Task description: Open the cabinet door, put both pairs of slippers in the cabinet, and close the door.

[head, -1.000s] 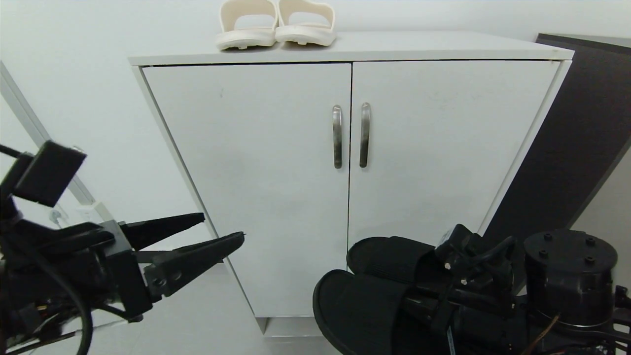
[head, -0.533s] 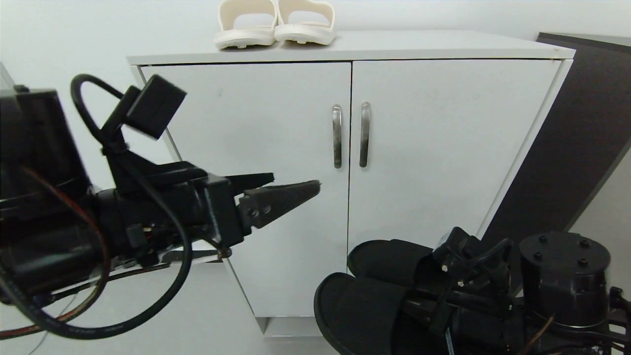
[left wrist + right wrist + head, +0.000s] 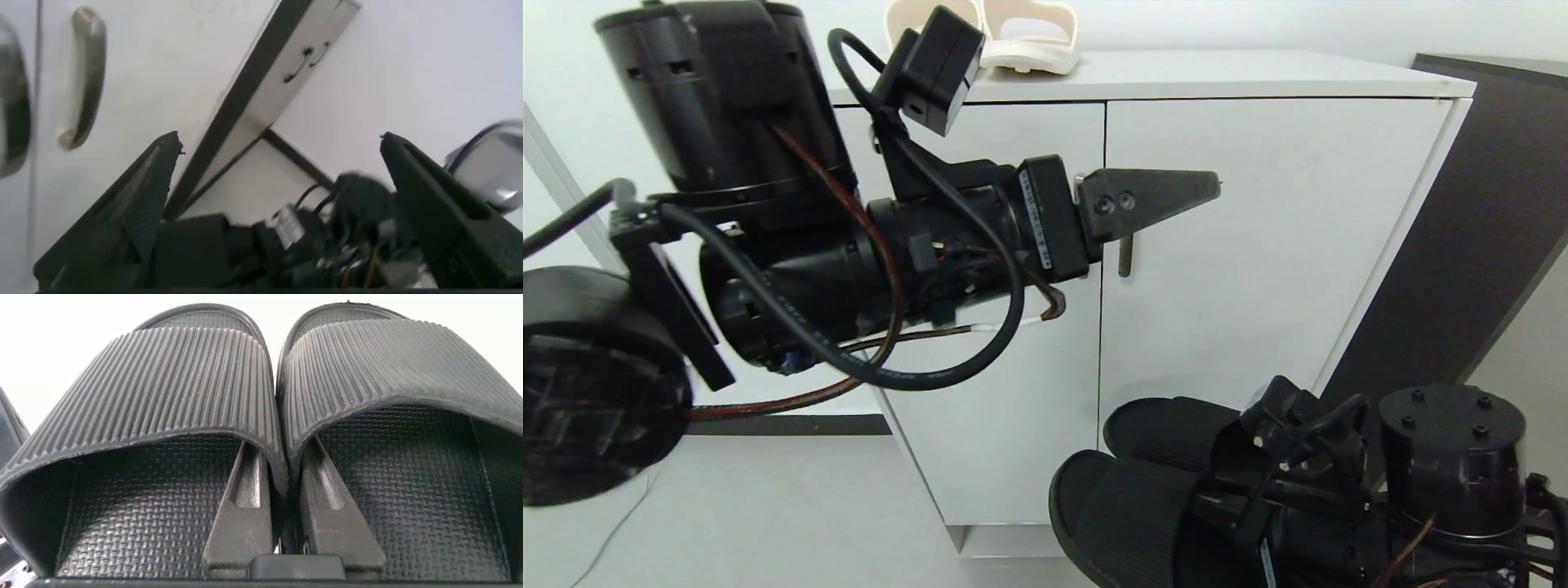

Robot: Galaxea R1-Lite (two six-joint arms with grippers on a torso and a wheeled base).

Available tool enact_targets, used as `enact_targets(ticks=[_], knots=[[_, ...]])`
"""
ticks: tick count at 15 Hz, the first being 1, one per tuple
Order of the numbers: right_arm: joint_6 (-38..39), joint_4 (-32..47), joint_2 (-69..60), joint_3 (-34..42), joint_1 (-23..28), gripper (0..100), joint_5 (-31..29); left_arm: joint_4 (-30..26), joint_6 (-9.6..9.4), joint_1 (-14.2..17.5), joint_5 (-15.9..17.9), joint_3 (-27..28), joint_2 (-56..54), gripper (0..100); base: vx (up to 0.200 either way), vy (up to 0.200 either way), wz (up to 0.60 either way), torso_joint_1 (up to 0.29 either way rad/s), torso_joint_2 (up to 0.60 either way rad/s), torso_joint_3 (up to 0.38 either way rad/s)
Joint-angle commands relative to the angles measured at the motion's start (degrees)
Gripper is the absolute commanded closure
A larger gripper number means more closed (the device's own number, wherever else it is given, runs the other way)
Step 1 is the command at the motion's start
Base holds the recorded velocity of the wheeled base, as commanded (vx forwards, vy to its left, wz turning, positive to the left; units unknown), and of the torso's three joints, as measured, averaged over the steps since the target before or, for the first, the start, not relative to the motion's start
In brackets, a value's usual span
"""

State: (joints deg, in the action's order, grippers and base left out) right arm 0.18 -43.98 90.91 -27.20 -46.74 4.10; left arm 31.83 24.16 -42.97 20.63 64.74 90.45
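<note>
1. Head view: the white two-door wooden cabinet fills the centre, both doors shut.
2. The black ribbed rubber slippers sit lower right, their inner walls pinched together by the right gripper.
3. The left gripper, fingers apart, hovers at centre over the handles.
4. The cream moulded slippers rest on top.
5. The brushed-metal bar handle is the target: straddle one bar squarely, close firmly, then pull along the hinge arc.

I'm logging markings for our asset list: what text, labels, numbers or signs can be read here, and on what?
Nothing legible anywhere.
On the left arm's wrist, a white label strip: print too small to read.
No markings visible on the cabinet, cream slippers or black slippers.
</note>
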Motion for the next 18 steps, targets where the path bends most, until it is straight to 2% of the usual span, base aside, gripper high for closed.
enact_targets(ticks=[1, 3, 6, 8, 9, 12, 15, 18], knots=[[0.0, 0.0, 0.2, 0.0, 0.1, 100, 0.0, -0.1, 0.27, 0.0, -0.3, 2.8, 4.0, 0, 0.000, 0.000, 0.00, 0.000, 0.00, 0.000], [0.0, 0.0, 0.3, 0.0, 0.1, 100, 0.0, -0.6, 0.10, 0.1, -0.5, 2.9, 4.1, 0, 0.000, 0.000, 0.00, 0.000, 0.00, 0.000], [0.0, 0.0, 0.4, 0.0, 0.1, 100, 0.1, -2.2, -0.26, 0.1, -3.6, 3.6, 4.1, 0, 0.000, 0.000, 0.00, 0.000, 0.00, 0.000], [0.0, 0.0, 0.9, 0.0, 0.1, 100, 0.0, -4.1, -0.87, 0.2, -9.0, 6.9, 5.8, 0, 0.000, 0.000, 0.00, 0.000, 0.00, 0.000], [0.0, 0.0, 0.9, 0.0, 0.2, 100, 0.0, -4.2, -1.75, 0.2, -9.8, 7.5, 6.2, 0, 0.000, 0.000, 0.00, 0.000, 0.00, 0.000], [0.0, 0.0, 1.2, 0.0, 0.2, 100, 0.0, -4.2, -2.98, 0.5, -11.5, 7.9, 8.0, 0, 0.000, 0.000, 0.00, 0.000, 0.00, 0.000], [0.0, 0.0, 1.8, 0.0, 0.2, 100, 0.0, -4.1, -4.03, 1.3, -11.6, 8.0, 9.2, 0, 0.000, 0.000, 0.00, 0.000, 0.00, 0.000], [0.0, -0.5, 1.9, 0.0, 0.2, 100, 0.1, -4.1, -4.03, 1.5, -11.8, 9.5, 10.2, 0, 0.000, 0.000, 0.00, 0.000, 0.00, 0.000]])
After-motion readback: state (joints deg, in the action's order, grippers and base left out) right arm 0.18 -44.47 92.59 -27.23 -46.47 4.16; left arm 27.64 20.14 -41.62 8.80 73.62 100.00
